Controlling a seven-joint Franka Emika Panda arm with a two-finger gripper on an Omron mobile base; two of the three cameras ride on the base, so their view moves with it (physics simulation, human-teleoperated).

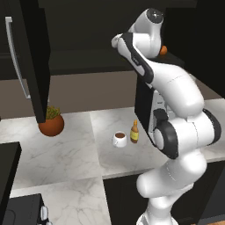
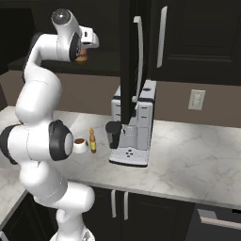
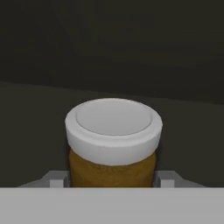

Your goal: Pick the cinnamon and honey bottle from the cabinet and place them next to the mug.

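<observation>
Cinnamon (image 3: 113, 144): nearest the hand camera, a brown jar with a pale lid, upright inside the dark cabinet (image 1: 30, 57) on its shelf, sitting between the 2 finger tips.
Jaws: the gripper (image 3: 113, 178) has a grey pad (image 3: 56, 180) hard against each flank of the jar, low on its body; judged to be clenched on the cinnamon, which has not visibly left the shelf.
Arm: reaches high and far into the cabinet opening; from the right base camera the brown jar shows just at the hand.
Honey bottle (image 1: 134, 132): already down on the table (image 1: 70, 154), upright, just right of the mug (image 1: 119, 139) and close to it.
Task state: 1 of 2 items looks placed; the cinnamon remains.
Risk, slip: the hold sits low under a heavy-looking lid, so a fast pull could let the jar tip or slide out.
Risk, cabinet: drawing back at a slant could knock the jar on the shelf edge or the open door (image 2: 128, 61).
Risk, placing: the free spot beside the mug is tight; coming down too close could topple the slim bottle or nudge the mug.
Risk, coffee machine (image 2: 134, 127): stands right of the bottle, so a wide swing on the way down could clip it.
Plant pot (image 1: 51, 125): far left on the table, well apart, no hazard.
</observation>
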